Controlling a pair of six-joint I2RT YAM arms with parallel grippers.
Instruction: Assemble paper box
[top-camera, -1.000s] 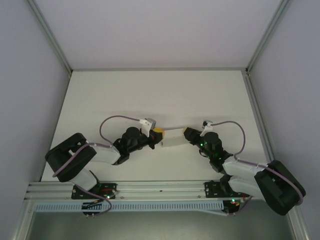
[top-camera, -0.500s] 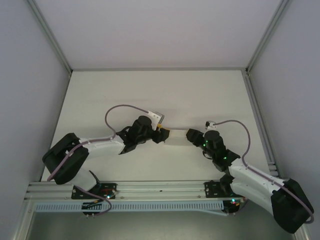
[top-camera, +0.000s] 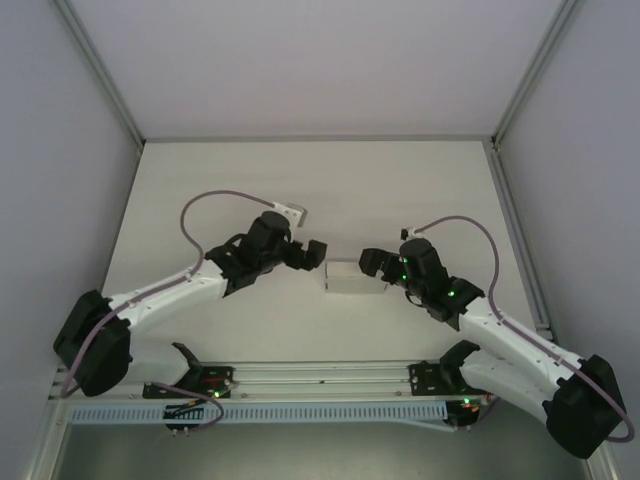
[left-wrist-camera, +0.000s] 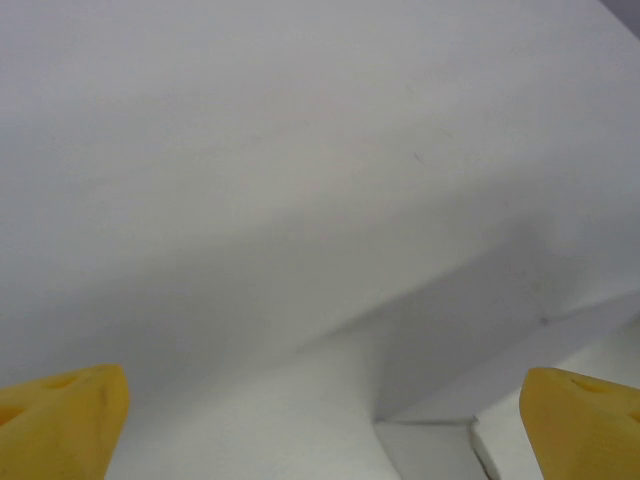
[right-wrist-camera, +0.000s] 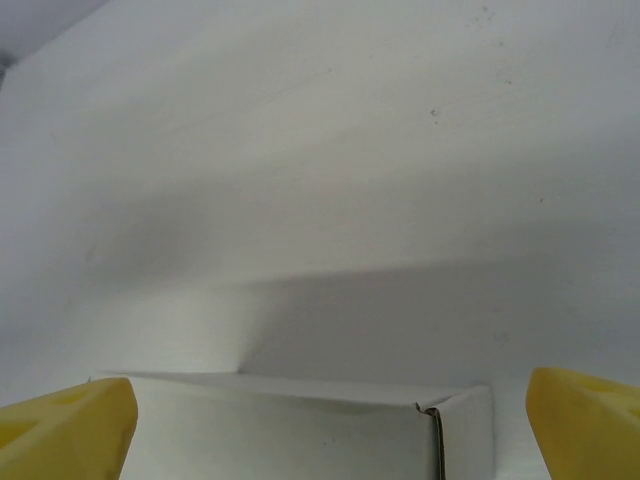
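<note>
Plainly, the paper box (top-camera: 352, 278) lies flat on the tabletop (top-camera: 300, 190) just below the middle of the overhead frame, its long axis running left to right, so that one short end faces each arm. The left tool (top-camera: 306, 255) hangs just up and to the left of the box's left end, apart from it. The right tool (top-camera: 376, 267) sits at the upper right corner of the box, closer in; whether it touches the box there cannot be told from above. Both tools stand wide open and hold nothing. In the left wrist view the yellow fingertips (left-wrist-camera: 62, 418) sit at the two bottom corners of the frame with the box's end showing between them, at the right. The right wrist view has its fingertips (right-wrist-camera: 70, 425) spread the same way. There the box shows along the bottom edge, between the spread tips, with a folded seam at its lower right. The box looks closed up into a low block, so the assembly seems largely done. Any further press or pick would best come along that left-to-right axis. The right arm looks the nearer, and its open jaws do not yet straddle the box end.
</note>
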